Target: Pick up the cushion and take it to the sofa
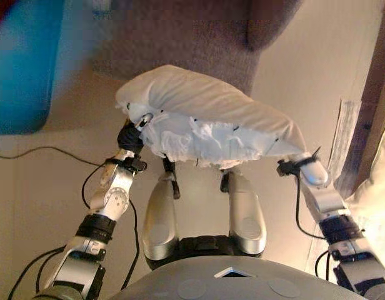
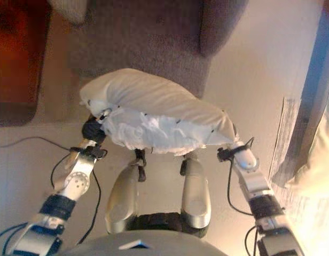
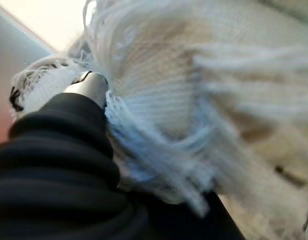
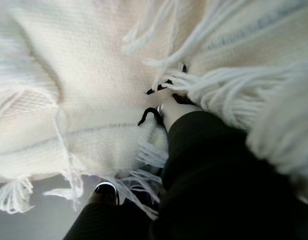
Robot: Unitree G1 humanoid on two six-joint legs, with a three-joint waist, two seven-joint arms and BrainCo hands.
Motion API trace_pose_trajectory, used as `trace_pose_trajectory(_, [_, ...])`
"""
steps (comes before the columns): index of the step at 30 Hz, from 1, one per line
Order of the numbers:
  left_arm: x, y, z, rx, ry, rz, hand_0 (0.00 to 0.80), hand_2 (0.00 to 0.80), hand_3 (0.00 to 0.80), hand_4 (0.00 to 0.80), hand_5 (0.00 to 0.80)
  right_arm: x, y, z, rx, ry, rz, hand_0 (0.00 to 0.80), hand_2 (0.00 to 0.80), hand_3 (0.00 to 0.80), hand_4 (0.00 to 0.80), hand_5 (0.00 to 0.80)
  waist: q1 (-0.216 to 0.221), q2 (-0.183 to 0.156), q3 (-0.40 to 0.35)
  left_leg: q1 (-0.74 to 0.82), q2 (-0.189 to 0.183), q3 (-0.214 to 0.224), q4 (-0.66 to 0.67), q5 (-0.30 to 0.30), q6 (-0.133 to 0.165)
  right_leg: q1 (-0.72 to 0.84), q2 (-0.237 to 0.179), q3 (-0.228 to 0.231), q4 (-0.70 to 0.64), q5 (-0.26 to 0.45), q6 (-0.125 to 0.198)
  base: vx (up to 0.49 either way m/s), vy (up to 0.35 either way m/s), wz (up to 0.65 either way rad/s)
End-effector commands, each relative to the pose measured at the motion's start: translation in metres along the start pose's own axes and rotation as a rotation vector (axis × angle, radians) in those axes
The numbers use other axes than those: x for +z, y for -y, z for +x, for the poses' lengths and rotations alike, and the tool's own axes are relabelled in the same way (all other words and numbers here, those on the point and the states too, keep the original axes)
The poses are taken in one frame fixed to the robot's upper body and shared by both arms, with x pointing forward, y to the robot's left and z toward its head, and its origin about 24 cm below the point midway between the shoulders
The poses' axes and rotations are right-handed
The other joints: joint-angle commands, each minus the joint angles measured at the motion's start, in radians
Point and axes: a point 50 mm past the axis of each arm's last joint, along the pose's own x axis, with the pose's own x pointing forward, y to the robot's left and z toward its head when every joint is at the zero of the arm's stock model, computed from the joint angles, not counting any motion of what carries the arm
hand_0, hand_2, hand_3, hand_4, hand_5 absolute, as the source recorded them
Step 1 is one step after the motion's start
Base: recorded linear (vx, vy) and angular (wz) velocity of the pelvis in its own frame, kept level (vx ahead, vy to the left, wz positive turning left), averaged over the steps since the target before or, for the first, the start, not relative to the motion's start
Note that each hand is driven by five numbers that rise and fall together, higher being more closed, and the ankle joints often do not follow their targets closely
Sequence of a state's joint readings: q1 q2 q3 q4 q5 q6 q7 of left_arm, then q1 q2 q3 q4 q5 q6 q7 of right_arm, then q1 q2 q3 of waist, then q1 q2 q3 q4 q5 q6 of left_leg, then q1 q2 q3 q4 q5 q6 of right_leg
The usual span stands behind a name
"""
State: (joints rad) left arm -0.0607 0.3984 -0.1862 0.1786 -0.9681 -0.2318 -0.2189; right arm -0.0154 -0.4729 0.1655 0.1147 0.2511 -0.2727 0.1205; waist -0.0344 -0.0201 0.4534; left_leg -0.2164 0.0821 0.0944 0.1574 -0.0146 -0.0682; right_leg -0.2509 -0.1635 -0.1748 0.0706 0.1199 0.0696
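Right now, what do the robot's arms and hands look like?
Both arms are silver-grey metal with dark bands at the joints and thin black cables looping alongside. The left arm has a round disc-shaped joint; the right arm looks blockier. Each robot hand has a dark ribbed cover: the left robot hand shows it plainly, while the right robot hand is mostly buried under the cream fringed cushion.

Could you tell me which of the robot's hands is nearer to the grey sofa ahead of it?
Left, though only slightly. The left hand is under the cushion's end just short of the sofa; the right hand holds the other end, lower in the view and farther from it.
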Motion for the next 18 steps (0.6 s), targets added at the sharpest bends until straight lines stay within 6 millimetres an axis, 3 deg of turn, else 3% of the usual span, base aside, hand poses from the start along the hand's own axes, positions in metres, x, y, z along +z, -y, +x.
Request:
trace_pose_trajectory(1, [-0.001, 0.031, -0.009, -0.135, 0.075, -0.022, 0.800, 0.800, 0.800, 0.800, 0.800, 0.034, -0.009, -0.006, 0.049, 0.211, 0.004, 0.800, 0.800, 0.800, 0.800, 0.800, 0.021, 0.008, -0.210, 0.055, -0.026, -0.010, -0.078, 0.018, 0.025, 0.142, -0.008, -0.027, 0.003, -0.112, 0.029, 0.228, -0.040, 0.01])
trace_pose_trajectory(4, [0.004, 0.032, -0.022, -0.121, 0.100, -0.002, 0.800, 0.800, 0.800, 0.800, 0.800, 0.043, -0.008, -0.017, 0.039, 0.243, 0.014, 0.800, 0.800, 0.800, 0.800, 0.800, 0.024, 0.001, -0.283, 0.164, -0.012, 0.006, -0.126, 0.008, 0.030, 0.235, 0.004, -0.036, -0.037, -0.115, 0.023, 0.241, -0.059, 0.01])
trace_pose_trajectory(9, [0.020, 0.039, -0.029, -0.147, 0.192, 0.026, 0.800, 0.800, 0.800, 0.800, 0.800, 0.065, -0.008, -0.024, 0.039, 0.360, 0.038, 0.800, 0.800, 0.800, 0.800, 0.800, 0.023, -0.004, -0.340, 0.283, 0.000, 0.015, -0.210, 0.006, 0.034, 0.332, 0.028, -0.033, -0.085, -0.121, 0.020, 0.103, -0.099, -0.05])
trace_pose_trajectory(18, [0.032, 0.058, -0.022, -0.243, 0.248, 0.016, 0.800, 0.800, 0.800, 0.800, 0.800, 0.096, -0.010, -0.020, 0.068, 0.504, 0.021, 0.800, 0.800, 0.800, 0.800, 0.800, 0.020, -0.008, -0.373, 0.321, 0.019, -0.011, -0.245, 0.013, 0.021, 0.381, 0.081, -0.025, -0.117, -0.139, -0.009, -0.011, -0.141, 0.03])
